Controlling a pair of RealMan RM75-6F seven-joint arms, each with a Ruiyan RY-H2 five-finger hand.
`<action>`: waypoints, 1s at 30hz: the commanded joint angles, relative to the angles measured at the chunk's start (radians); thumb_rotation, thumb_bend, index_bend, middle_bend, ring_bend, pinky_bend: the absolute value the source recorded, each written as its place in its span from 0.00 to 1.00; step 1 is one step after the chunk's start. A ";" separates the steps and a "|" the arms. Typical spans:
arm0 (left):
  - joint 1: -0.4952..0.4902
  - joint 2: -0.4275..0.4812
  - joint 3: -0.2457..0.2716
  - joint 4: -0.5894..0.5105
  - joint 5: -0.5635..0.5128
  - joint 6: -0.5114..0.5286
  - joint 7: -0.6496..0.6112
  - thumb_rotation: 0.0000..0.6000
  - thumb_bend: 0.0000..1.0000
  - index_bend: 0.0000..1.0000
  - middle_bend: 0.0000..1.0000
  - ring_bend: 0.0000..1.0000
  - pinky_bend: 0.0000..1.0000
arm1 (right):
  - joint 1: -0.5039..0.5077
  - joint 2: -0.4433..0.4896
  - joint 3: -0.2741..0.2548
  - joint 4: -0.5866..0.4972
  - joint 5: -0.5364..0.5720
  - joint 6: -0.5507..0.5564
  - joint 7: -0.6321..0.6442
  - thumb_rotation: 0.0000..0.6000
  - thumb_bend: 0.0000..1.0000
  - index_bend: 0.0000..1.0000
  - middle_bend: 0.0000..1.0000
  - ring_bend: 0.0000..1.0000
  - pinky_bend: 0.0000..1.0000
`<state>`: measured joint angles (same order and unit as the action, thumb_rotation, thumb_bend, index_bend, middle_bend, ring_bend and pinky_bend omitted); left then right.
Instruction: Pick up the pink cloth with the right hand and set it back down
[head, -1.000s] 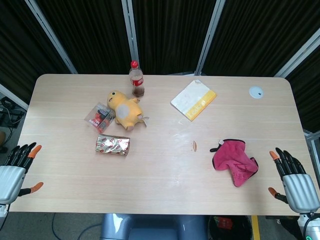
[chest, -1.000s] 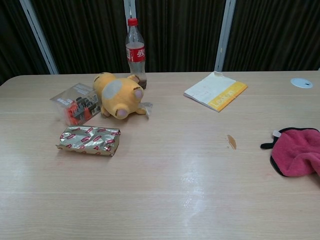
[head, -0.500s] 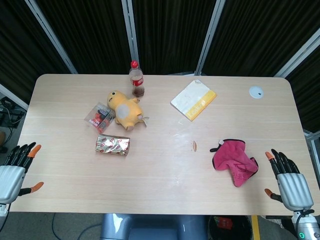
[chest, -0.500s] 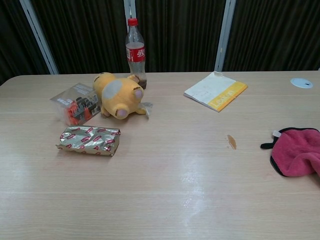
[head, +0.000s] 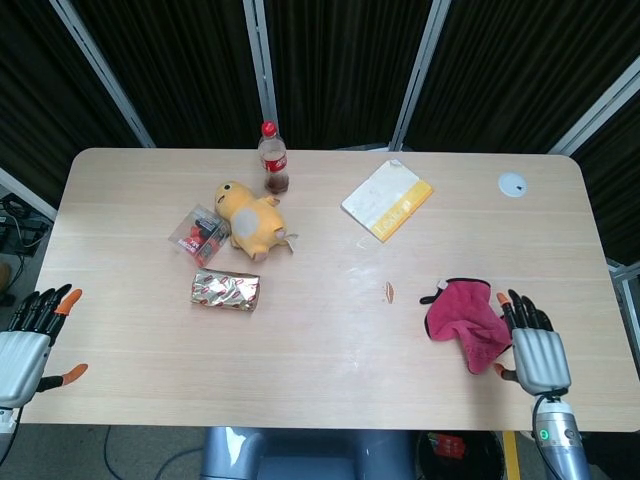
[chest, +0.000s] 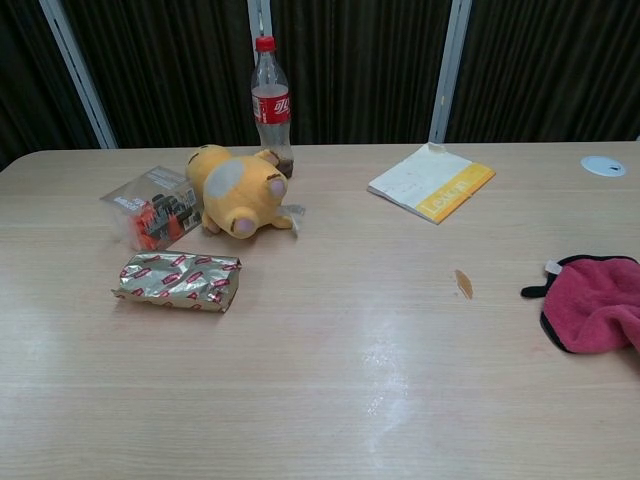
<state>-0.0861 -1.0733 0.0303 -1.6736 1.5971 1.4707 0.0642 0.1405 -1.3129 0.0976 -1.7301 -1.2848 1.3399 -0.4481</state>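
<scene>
Head view has the pink cloth (head: 466, 319) crumpled on the table (head: 320, 390) at about four o'clock from the centre, with bare wood between it and the near edge. Right hand (head: 534, 345) sits just beside the cloth at its three o'clock side, back up, fingers spread and pointing to twelve, holding nothing; whether the fingertips touch the fabric I cannot tell. Left hand (head: 28, 338) hangs off the table's near-left corner, fingers apart, empty too. Wide open tabletop lies between cloth and foil packet (head: 225, 290) at nine o'clock. Farther out: yellow plush toy (head: 250, 217), cola bottle (head: 273, 158), yellow-edged booklet (head: 387, 199).
</scene>
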 joint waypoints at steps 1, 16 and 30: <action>-0.001 0.000 0.000 0.000 0.001 0.000 -0.003 1.00 0.00 0.00 0.00 0.00 0.00 | 0.027 -0.094 0.024 0.083 0.062 -0.013 -0.049 1.00 0.00 0.00 0.00 0.00 0.15; -0.010 -0.009 -0.009 0.002 -0.027 -0.024 0.004 1.00 0.00 0.00 0.00 0.00 0.00 | 0.082 -0.274 0.093 0.261 0.215 -0.076 0.001 1.00 0.00 0.00 0.00 0.00 0.15; -0.009 -0.010 -0.009 0.000 -0.033 -0.023 -0.007 1.00 0.00 0.00 0.00 0.00 0.00 | 0.144 -0.374 0.122 0.379 0.278 -0.110 -0.027 1.00 0.00 0.01 0.00 0.00 0.15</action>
<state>-0.0948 -1.0838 0.0215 -1.6735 1.5647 1.4476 0.0579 0.2748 -1.6739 0.2110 -1.3783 -1.0234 1.2369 -0.4695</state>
